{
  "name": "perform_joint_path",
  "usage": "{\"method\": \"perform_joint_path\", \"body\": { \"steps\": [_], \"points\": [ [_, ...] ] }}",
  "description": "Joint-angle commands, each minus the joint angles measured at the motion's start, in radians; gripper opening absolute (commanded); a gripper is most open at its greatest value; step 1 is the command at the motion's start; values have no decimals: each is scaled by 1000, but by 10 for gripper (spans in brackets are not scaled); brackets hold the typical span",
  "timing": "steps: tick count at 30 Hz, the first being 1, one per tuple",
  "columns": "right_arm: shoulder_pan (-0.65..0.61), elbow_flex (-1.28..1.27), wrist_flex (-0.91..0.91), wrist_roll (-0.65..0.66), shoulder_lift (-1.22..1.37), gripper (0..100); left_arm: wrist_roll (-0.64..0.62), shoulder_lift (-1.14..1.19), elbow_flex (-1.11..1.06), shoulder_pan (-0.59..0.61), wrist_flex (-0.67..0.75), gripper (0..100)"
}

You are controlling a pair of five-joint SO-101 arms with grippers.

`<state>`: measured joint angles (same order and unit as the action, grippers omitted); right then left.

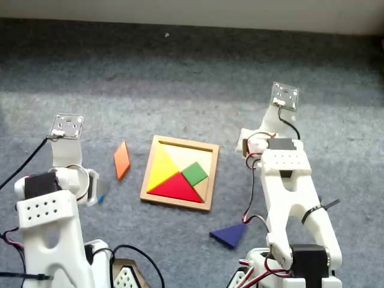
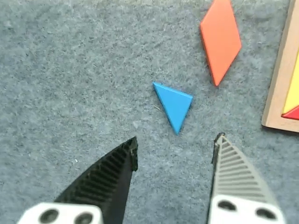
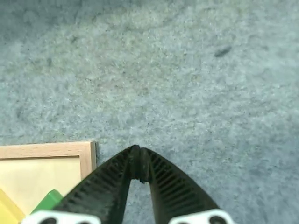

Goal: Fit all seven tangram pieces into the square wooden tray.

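Left wrist view: left hand (image 2: 177, 138) spread near blue triangle (image 2: 174, 106); right wrist view: right hand (image 3: 139, 150) closed, seemingly empty, at tray (image 3: 88, 156) corner.

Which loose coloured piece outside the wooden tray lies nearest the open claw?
The small light-blue triangle, just ahead of the left gripper; the orange parallelogram lies farther off.

- No lettering, number, label or sign can be read anywhere
- The wooden tray (image 1: 186, 143) and the tangram pieces (image 1: 177, 187) have plain, unmarked faces
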<state>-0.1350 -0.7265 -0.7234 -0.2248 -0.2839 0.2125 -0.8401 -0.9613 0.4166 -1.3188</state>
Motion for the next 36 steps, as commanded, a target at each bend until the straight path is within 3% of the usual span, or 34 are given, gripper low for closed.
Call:
{"method": "perform_joint_path", "body": {
  "steps": [1, 11, 18, 23, 36],
  "points": [
    [13, -4, 47, -2, -45, 5, 8, 94, 45, 12, 49, 268],
    [13, -4, 47, -2, -45, 5, 0, 440, 119, 16, 189, 304],
    [13, -2, 47, 0, -45, 5, 0, 645, 173, 19, 282, 266],
    [13, -1, 47, 0, -45, 5, -110, 696, 208, 15, 310, 256],
    [13, -2, 47, 0, -47, 5, -115, 696, 206, -8, 307, 252]
  ]
}}
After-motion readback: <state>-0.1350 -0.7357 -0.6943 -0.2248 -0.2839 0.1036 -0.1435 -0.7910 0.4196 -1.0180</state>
